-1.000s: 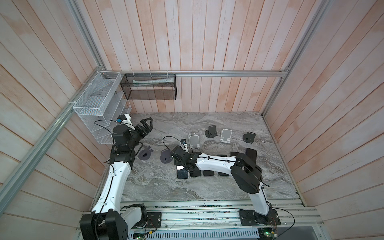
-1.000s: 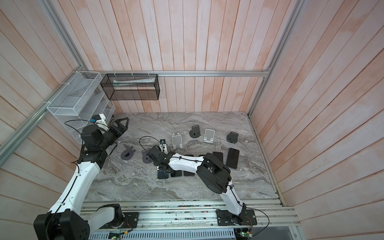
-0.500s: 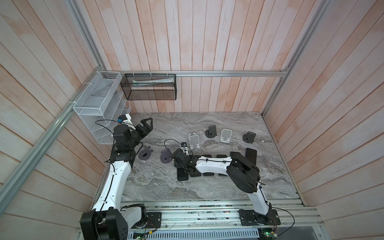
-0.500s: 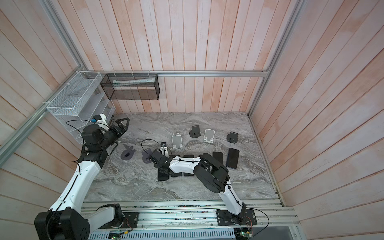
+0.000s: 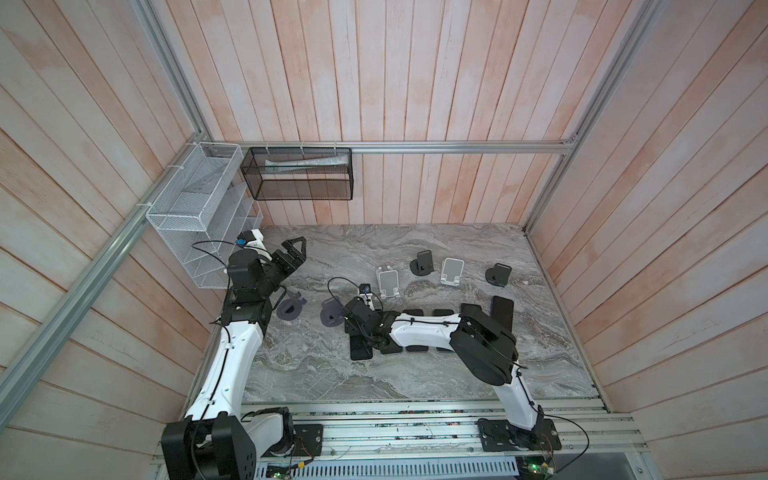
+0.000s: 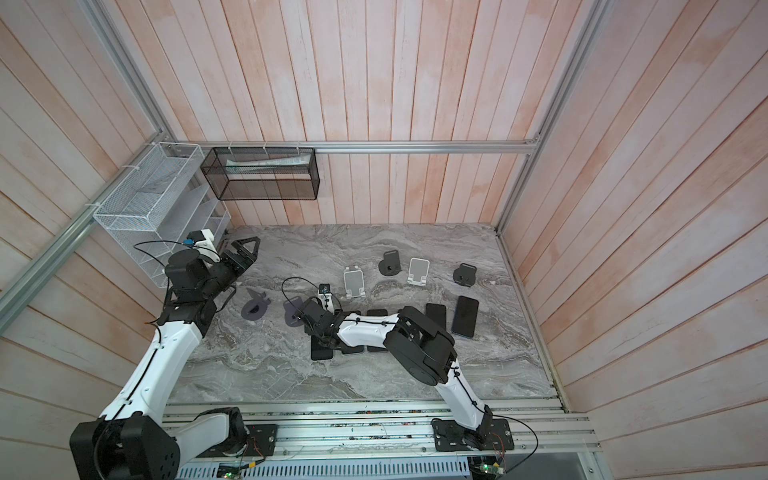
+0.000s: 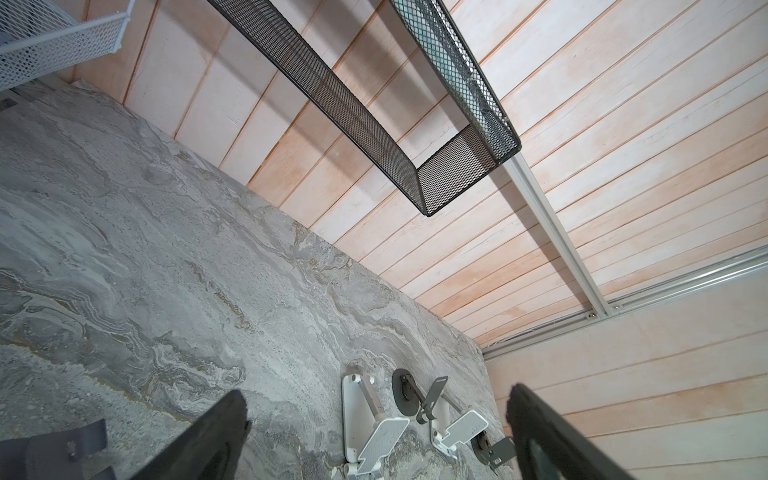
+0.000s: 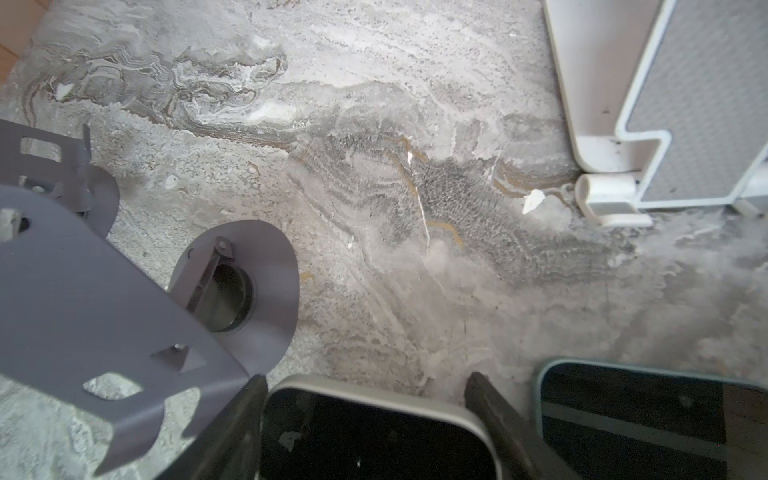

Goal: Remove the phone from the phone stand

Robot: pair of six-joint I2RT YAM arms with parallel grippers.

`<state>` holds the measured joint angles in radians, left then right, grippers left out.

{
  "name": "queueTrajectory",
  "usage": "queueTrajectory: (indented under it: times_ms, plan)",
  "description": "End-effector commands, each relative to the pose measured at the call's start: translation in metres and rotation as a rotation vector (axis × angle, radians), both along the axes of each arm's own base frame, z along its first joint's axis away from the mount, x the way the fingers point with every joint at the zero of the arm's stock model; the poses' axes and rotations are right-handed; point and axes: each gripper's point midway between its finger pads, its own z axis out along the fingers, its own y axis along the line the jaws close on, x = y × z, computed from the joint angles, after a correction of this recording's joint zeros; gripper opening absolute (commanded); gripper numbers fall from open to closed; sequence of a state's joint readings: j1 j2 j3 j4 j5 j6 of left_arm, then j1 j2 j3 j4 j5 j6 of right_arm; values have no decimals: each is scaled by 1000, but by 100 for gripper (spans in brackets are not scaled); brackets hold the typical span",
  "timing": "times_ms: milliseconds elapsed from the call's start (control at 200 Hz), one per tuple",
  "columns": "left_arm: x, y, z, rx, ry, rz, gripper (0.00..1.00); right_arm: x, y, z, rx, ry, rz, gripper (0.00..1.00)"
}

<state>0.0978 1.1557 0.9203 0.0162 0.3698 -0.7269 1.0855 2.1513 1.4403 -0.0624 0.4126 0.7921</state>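
- One phone (image 5: 360, 348) is the object of the task. It lies flat on the counter (image 5: 415, 249), dark face up, clear of the dark stand (image 5: 332, 318), which stands empty just beside it. By that evidence the removal proper is done and only the release is left.
- Governing relation: the phone sits directly under the right hand (image 8: 365, 378). Its long axis runs from the far side of the counter toward the near edge, parallel to the neighbouring phone (image 8: 644, 411). The hand straddles the far end, and the rest of the body extends toward the near edge.
- Right hand state: in the right wrist view the fingers (image 8: 249, 415) bear on the two long edges with no gap showing on either side. The hand is therefore pinching the phone across its width.
- Right arm (image 5: 424, 332): reaches across the middle, forearm low and nearly level over the row of phones, wrist pitched down.
- Left hand (image 5: 300, 251): spread wide and empty, raised at the far left corner, well apart from the phone. The right arm is nearer by far.
- Next move, as a judgement: spread the fingers, then lift straight up. Sideways drift could nudge the stand or skew the phone.
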Motion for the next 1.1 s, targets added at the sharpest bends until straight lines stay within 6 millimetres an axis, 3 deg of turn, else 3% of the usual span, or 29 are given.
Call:
queueTrajectory:
  times_ms: [0,190,430,600,720,875,1015,1095]
  plan:
    - [1,0,-3,3,-5,-6,99,0,-3,-20,-21,12,2,75]
    - [1,0,-2,3,-7,-4,99,3,-13,-27,-36,-12,-25,76]
    - [2,0,-5,3,0,-4,99,1,-10,-31,-37,2,-8,78]
    - [2,-1,-2,5,-5,-13,99,4,-11,-16,-35,-17,-10,81]
    - [0,-2,2,18,-23,-24,99,2,-14,11,-14,-46,-1,84]
    - [-3,-5,21,106,-81,-31,100,-5,-21,61,-24,-119,63,89]
    - [-16,-4,45,209,-152,20,100,-14,-50,117,-30,-231,76,92]
    - [-24,-4,48,209,-143,57,100,-23,-70,147,-35,-319,121,92]
